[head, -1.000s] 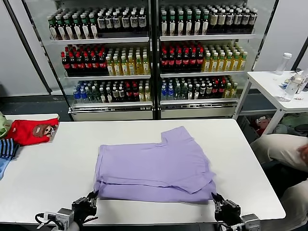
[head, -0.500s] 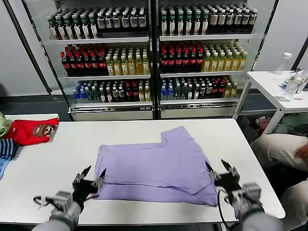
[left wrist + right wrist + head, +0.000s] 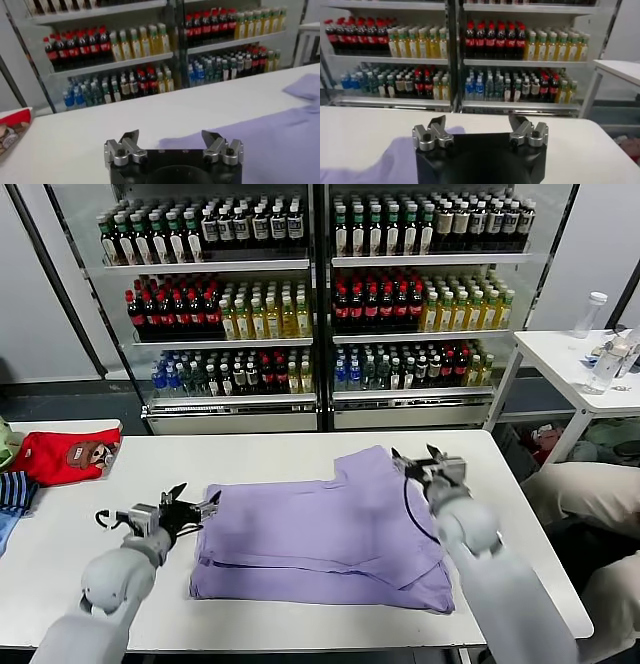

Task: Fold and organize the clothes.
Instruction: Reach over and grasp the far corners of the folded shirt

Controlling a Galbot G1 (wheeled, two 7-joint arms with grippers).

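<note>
Both tools have moved up from the lower frame edge: left tool [image 3: 193, 506] and right tool [image 3: 429, 460] stand open, empty, flanking the folded lavender T-shirt [image 3: 325, 534] on the counter [image 3: 90, 564]; another fold seems next.

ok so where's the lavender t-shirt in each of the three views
Head view: the lavender T-shirt lies folded at the centre of the white table, between the two open grippers.
Left wrist view: its purple cloth covers only the right part of the table.
Right wrist view: only a purple patch shows beside the right gripper.
Shared landmark: the drinks cooler behind the table, seen in all three.
</note>
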